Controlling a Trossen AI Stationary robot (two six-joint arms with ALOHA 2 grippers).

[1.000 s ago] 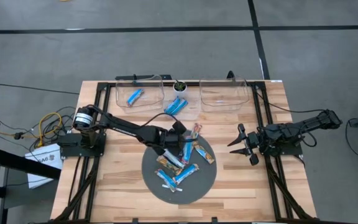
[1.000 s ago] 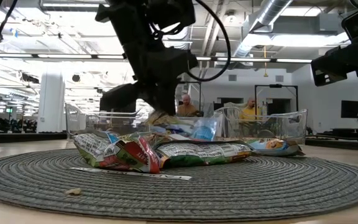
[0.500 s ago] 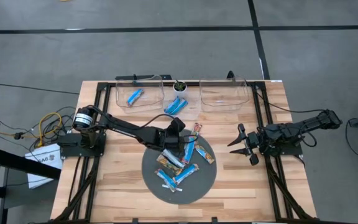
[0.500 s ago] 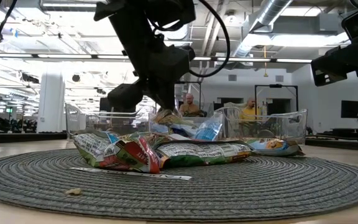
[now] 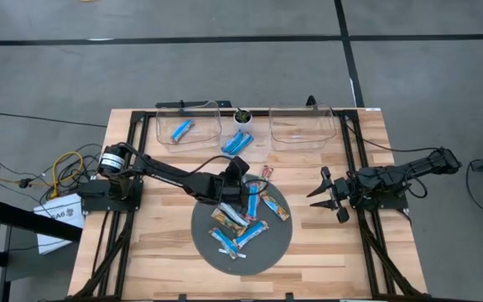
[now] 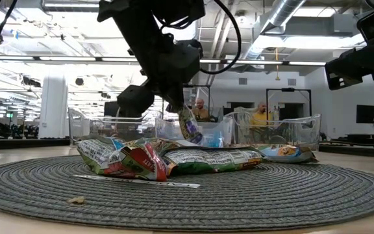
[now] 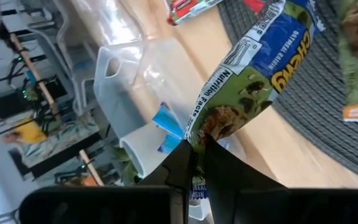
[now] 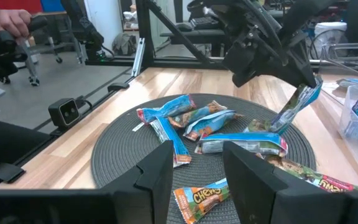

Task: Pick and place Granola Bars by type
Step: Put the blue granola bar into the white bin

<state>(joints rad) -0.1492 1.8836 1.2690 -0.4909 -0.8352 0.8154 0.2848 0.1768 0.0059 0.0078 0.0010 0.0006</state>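
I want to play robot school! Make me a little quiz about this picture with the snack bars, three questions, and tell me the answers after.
1. True or false: the left gripper has its jaws shut on a granola bar and holds it off the round grey mat.
2. Which clear bin has a blue bar inside? A) the left bin B) the right bin
3. Fill in: the right gripper waits beside the mat with its jaws ____.

Key: 1 true; 2 A; 3 open
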